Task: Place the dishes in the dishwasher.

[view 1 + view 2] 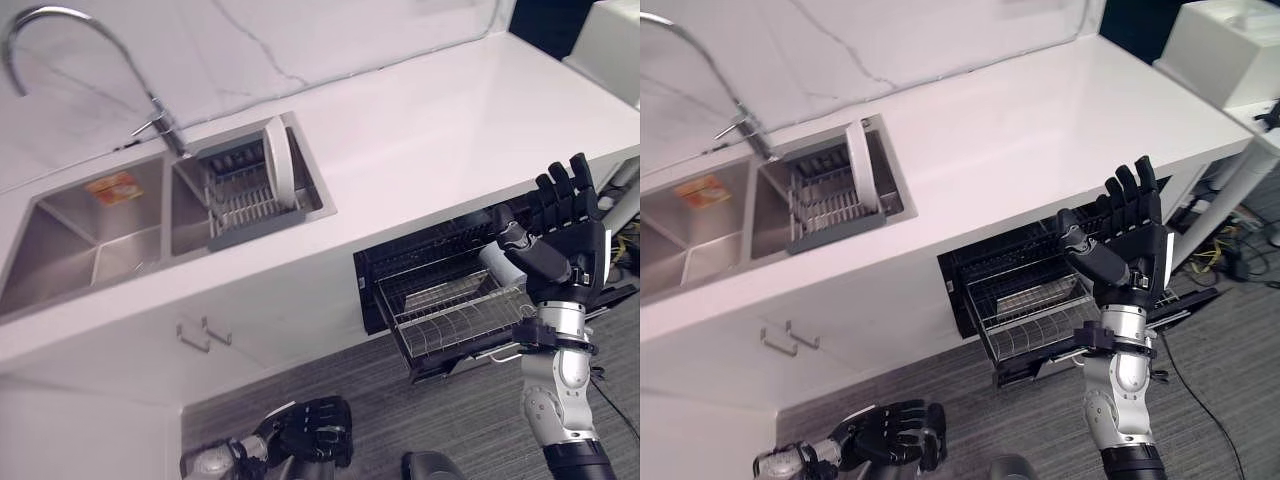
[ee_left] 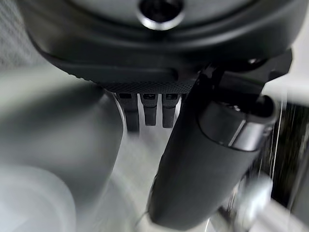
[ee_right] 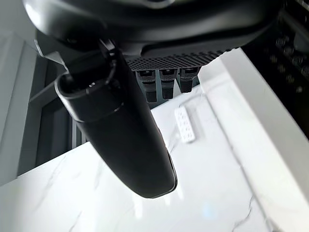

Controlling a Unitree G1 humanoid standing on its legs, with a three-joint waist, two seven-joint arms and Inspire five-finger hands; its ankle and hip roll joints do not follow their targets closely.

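Observation:
A white plate (image 1: 279,158) stands on edge in a grey dish rack (image 1: 238,210) inside the sink's right basin. Under the counter the dishwasher (image 1: 378,262) is open, and its wire basket (image 1: 445,310) is pulled out with a white cup at its right end. My right hand (image 1: 572,222) is raised upright just in front of the basket's right end, open, fingers straight, holding nothing. My left hand (image 1: 312,430) hangs low near the floor below the sink cabinet, fingers relaxed and holding nothing. The right wrist view shows my right hand's thumb (image 3: 120,130) extended.
A curved faucet (image 1: 90,40) rises behind the double sink (image 1: 60,262); an orange item (image 1: 113,187) lies in the left basin. Cabinet handles (image 1: 203,335) stick out below the sink. The white counter (image 1: 450,130) is bare. A white box (image 1: 1230,40) sits far right.

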